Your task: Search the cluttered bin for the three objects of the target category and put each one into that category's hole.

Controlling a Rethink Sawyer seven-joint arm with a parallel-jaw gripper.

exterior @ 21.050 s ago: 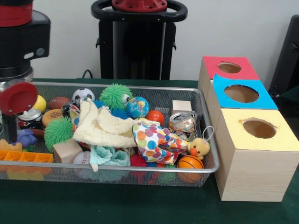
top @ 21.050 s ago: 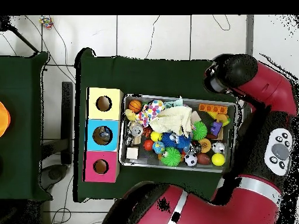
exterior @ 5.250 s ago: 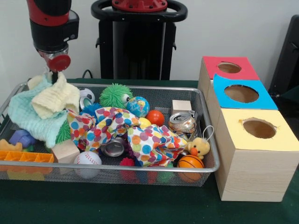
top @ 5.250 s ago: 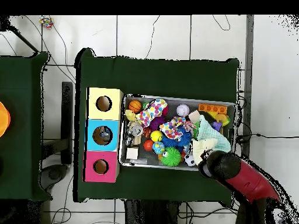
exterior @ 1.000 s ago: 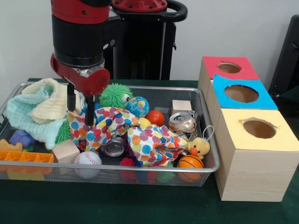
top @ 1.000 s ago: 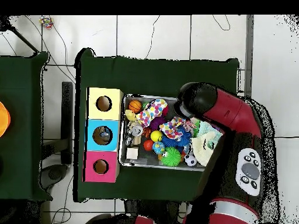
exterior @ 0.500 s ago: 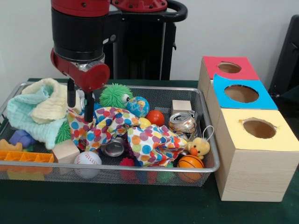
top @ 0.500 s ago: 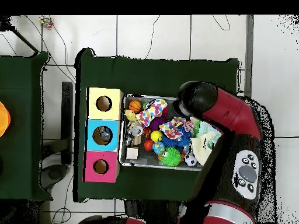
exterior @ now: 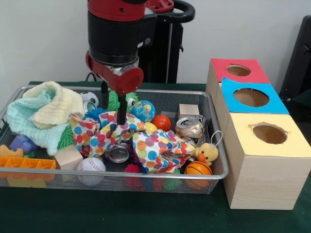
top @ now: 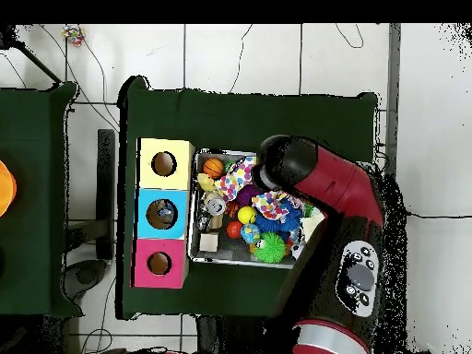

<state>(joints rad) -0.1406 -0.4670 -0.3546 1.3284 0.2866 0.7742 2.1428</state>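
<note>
Front view. The red-and-black claw [exterior: 112, 103] hangs over the middle of the wire mesh bin [exterior: 146, 174], its two dark fingers spread apart and empty, tips just above the white polka-dot cloth [exterior: 146, 141]. Which category is wanted is not shown; cans seem a fair guess. A silver crushed can [exterior: 189, 128] lies to the claw's right, beside the small wooden cube [exterior: 188, 110]. A second silver can [exterior: 116, 154] sits below the claw, half under the polka-dot cloth. A third shows by the soccer ball, left of the claw.

Judgement: cans are light, thin-walled, slick and already dented; best pinched across the body, not the rim. The cloth is soft and will drag along.

Count: three cans seen; two cloth heaps, the polka-dot one and a mint-and-cream knit cloth [exterior: 41, 114] to the claw's left. Balls are many: globe ball [exterior: 143, 110], orange ball [exterior: 162, 122], baseball [exterior: 91, 164], basketball [exterior: 198, 168]. Three boxes with holes stand far right: red [exterior: 238, 71], blue [exterior: 251, 97], yellow [exterior: 269, 133].

Overhead view. The arm covers the claw. Three box holes show. Basketball [top: 214, 167] sits in the bin corner by the yellow box [top: 164, 163].
</note>
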